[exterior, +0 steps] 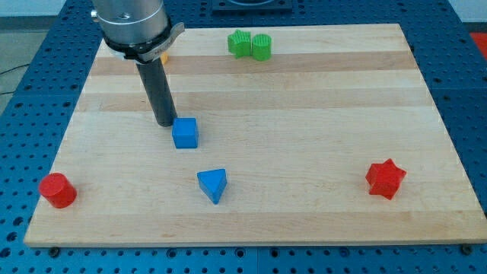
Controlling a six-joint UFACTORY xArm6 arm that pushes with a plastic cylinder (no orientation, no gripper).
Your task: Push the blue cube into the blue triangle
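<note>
The blue cube (pixel 185 133) sits on the wooden board left of centre. The blue triangle (pixel 213 184) lies below it and slightly to the view's right, a short gap apart. My tip (pixel 165 122) rests on the board just at the cube's upper left, touching or nearly touching it. The dark rod rises from there to the arm's grey end at the view's top left.
A red cylinder (pixel 58 189) stands near the board's lower left corner. A red star (pixel 386 179) lies at the right. Two green blocks (pixel 250 45) sit together at the top edge. An orange block (pixel 163 56) is mostly hidden behind the arm.
</note>
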